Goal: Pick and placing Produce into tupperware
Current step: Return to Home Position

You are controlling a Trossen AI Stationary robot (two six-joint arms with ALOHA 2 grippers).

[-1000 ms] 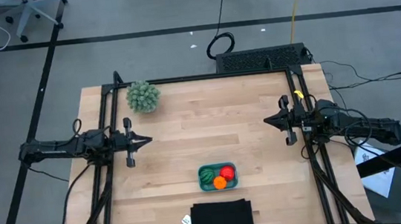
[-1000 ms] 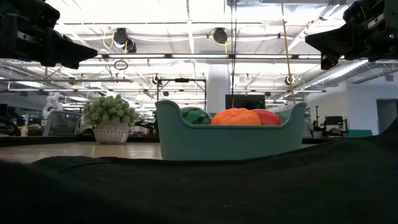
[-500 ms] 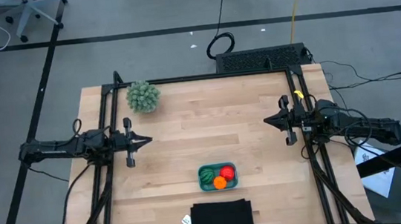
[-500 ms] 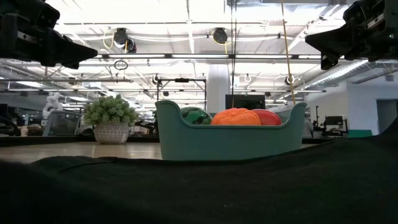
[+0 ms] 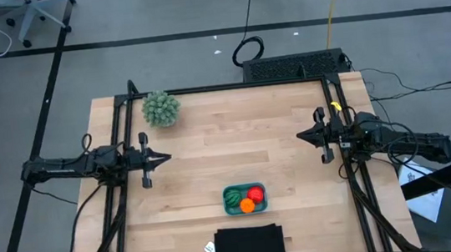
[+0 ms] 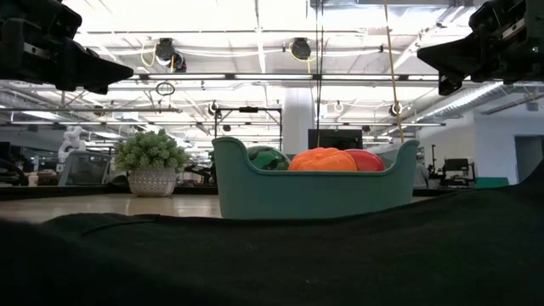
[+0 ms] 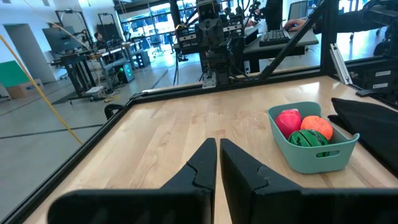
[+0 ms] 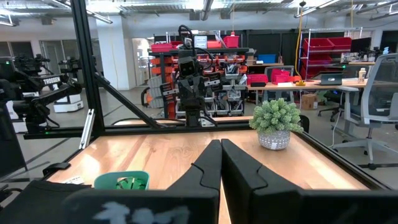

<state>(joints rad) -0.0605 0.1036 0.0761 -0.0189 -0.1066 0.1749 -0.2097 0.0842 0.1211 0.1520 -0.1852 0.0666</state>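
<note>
Teal tub (image 6: 306, 194) at 6 o'clock holds all three toys (image 5: 254, 194); we call loading done. Left gripper (image 5: 163, 158) at 9, right gripper (image 5: 301, 136) at 3, both pressed together.

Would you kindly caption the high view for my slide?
Three toy produce pieces in the teal container; left gripper and right gripper shut at either side.

Only one word can be read: "TROSSEN", in white letters on a dark robot arm (image 8: 53, 81) beyond the table.
</note>
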